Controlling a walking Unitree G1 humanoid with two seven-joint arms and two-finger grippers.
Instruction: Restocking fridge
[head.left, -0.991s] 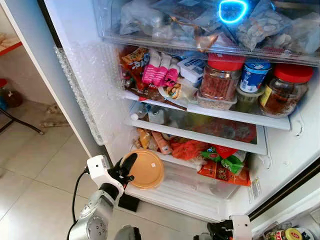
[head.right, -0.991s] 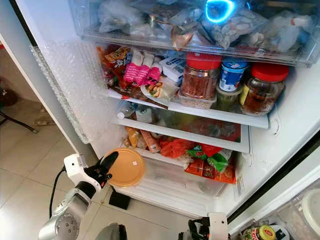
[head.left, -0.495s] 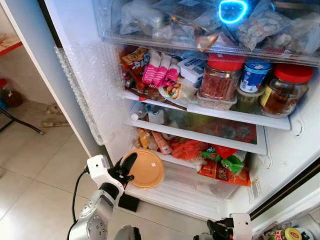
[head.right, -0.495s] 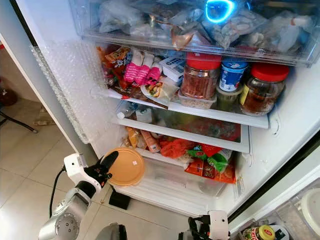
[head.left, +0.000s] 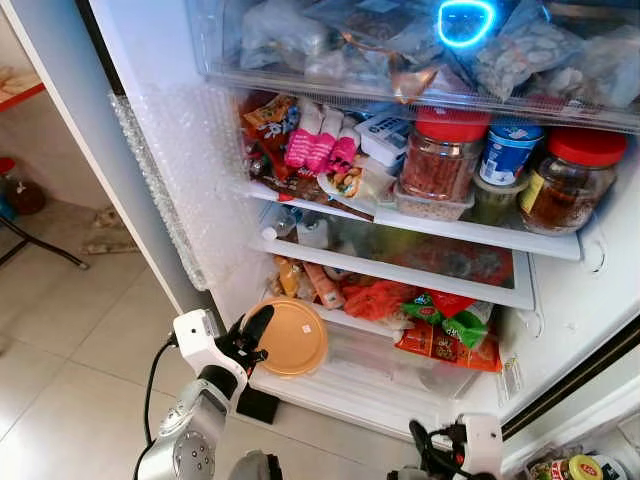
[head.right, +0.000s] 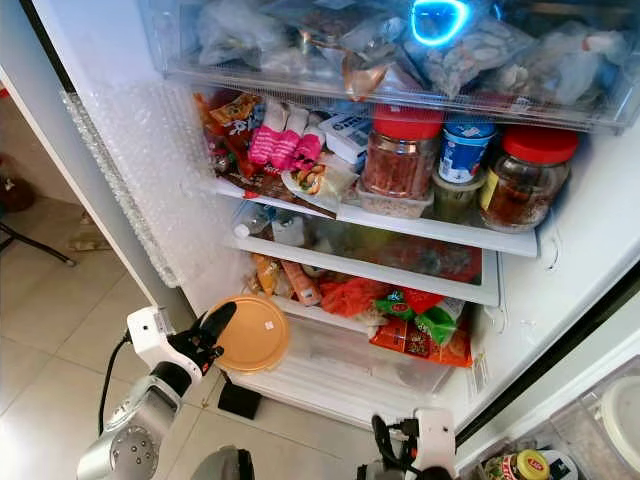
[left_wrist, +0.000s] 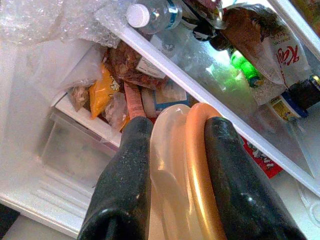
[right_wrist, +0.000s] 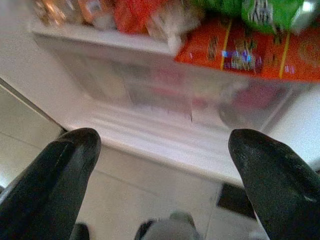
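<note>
While the fridge (head.left: 180, 190) stands open, its interior runs from a top drawer of frosted bags down through two glass shelves to a clear bottom drawer (head.left: 390, 365). The left gripper (left_wrist: 172, 150) is raised before the lower left corner of the compartment, its two black fingers (left_wrist: 125, 185) pinching the rim of a round orange-lidded container (head.left: 288, 337); in the left wrist view the translucent body and orange lid sit edge-on between the fingers, one finger on each face. In the head views the container shows its lid face-on, held just in front of the bottom drawer's left end and below the lower shelf, to the right of the gripper's wrist. The right gripper (right_wrist: 160, 175) hangs low near the floor tiles, its fingers spread wide with nothing between them, pointed toward the bottom drawer and the orange snack packets (right_wrist: 250, 52) above it. On the upper shelf stand a red-lidded jar (head.left: 440, 155), a second red-lidded jar (head.left: 565, 180) and a blue can (head.left: 507, 150). The top drawer's contents are blurred by frosted plastic. The right wrist view is soft, so packet labels cannot be read. Whether the container touches the drawer front cannot be told. The container's left edge is hidden behind the gripper in the head views.
</note>
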